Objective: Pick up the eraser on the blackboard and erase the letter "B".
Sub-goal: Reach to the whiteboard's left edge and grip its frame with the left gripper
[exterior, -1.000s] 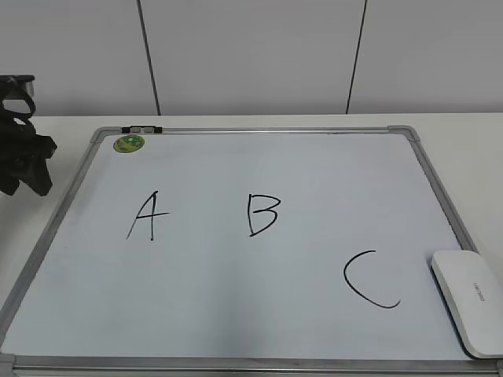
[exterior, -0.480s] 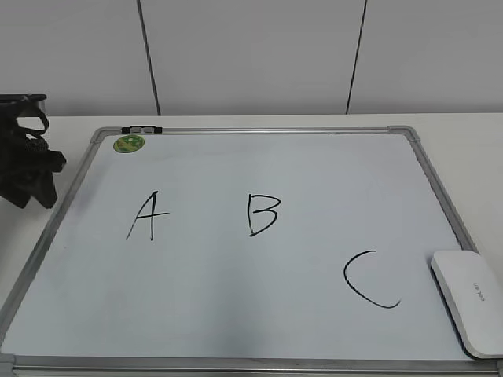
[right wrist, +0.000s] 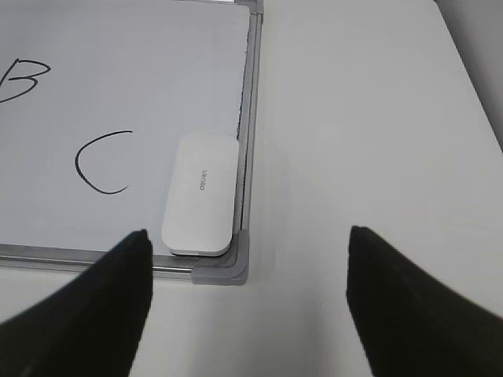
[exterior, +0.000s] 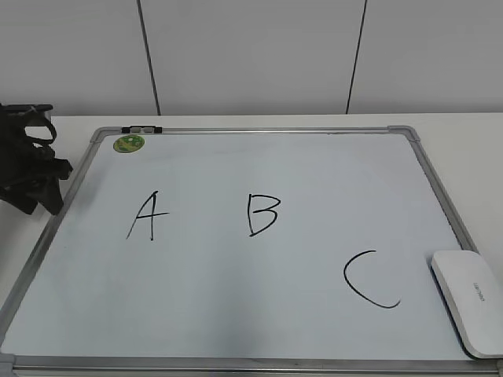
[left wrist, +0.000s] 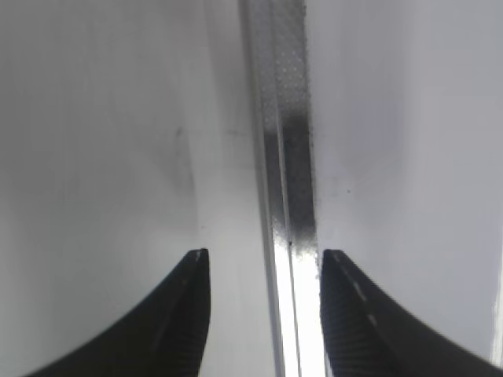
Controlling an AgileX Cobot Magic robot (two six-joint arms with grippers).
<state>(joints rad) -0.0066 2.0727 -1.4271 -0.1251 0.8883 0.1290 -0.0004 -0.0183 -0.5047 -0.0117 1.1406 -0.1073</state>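
The blackboard (exterior: 236, 314) is a white dry-erase board with a silver frame, lying flat on the table. The letter "B" (exterior: 262, 214) is drawn in black at its middle, between an "A" (exterior: 148, 216) and a "C" (exterior: 368, 280). The white eraser (exterior: 470, 301) lies at the board's near right corner. In the right wrist view the eraser (right wrist: 200, 193) sits ahead of my open, empty right gripper (right wrist: 247, 239), with the "B" (right wrist: 22, 81) at the far left. My left gripper (exterior: 35, 184) is at the board's left edge; its open, empty jaws (left wrist: 263, 255) straddle the frame (left wrist: 283, 118).
A round green sticker (exterior: 129, 144) and a small clip (exterior: 141, 129) sit at the board's far left corner. A grey corner piece (right wrist: 224, 267) lies just before the right gripper. White table (right wrist: 361, 118) surrounds the board; a panelled wall stands behind.
My left gripper has moved rightward and slightly down, toward the board's left frame. The eraser, the letters and the board have not moved.
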